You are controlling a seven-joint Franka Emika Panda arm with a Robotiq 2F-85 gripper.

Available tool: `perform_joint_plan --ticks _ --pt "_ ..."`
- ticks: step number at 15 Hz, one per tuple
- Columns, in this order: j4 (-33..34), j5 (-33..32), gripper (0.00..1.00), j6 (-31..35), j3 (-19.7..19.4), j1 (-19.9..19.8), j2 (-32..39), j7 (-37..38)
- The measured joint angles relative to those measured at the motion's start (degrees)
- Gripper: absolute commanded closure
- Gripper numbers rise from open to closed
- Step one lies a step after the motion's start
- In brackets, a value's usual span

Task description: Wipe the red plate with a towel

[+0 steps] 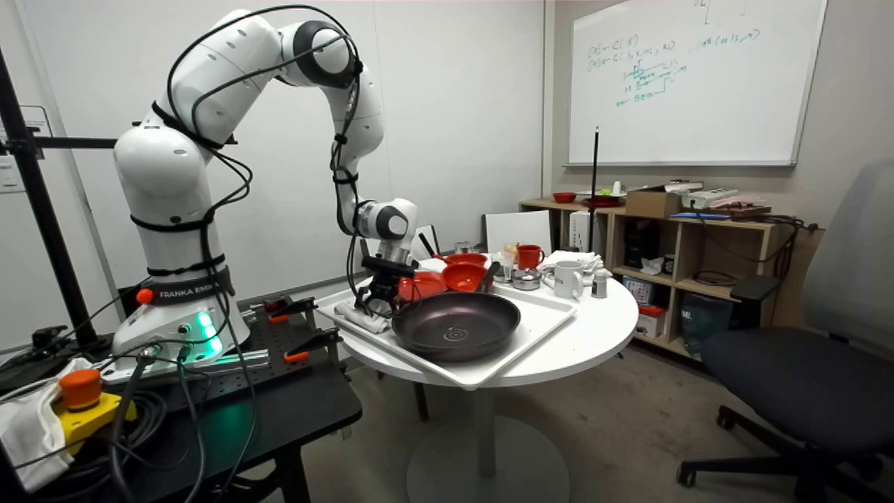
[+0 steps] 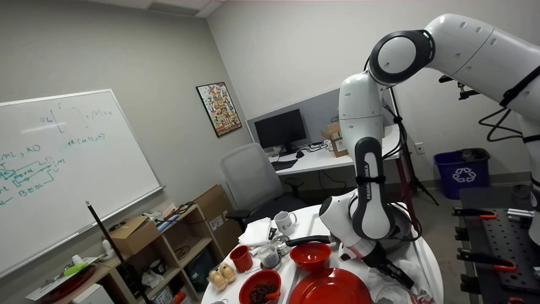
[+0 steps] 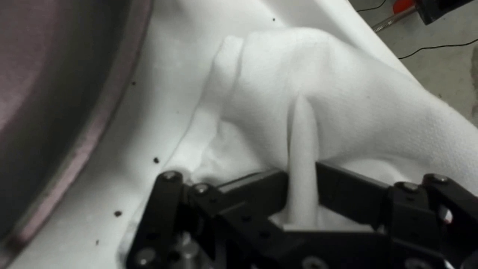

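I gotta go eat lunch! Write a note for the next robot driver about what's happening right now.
Pincer: shut on a fold of the towel.
Towel: on the white tray, beside the dark pan.
Red plate: near a red bowl.
Done: the towel is gripped.
Left: lift it, bring it to the plate and wipe; wiping apparently not yet begun.

Is a round white table [image 1: 609, 318]; bears a white tray [image 1: 536, 314], red mug [image 2: 241, 259], white mug [image 1: 565, 279], small bottle [image 1: 599, 285] and folded cloth [image 2: 255, 232].
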Motion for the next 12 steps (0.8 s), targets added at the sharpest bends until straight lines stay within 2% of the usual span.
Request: perform_joint_plan --ticks 2,3,6,12 --pt "-0.14 0.00 0.97 0.38 0.44 -0.42 -0.22 -0.12" --pt "-0.35 0.02 0.94 0.93 0.81 -0.76 -0.38 -0.45" --pt "-1.93 0.18 0.91 3.82 2.65 -2.27 -1.52 -1.91" --pt "-7.91 1.72 0.93 9.48 7.20 -5.21 -8.06 -3.43"
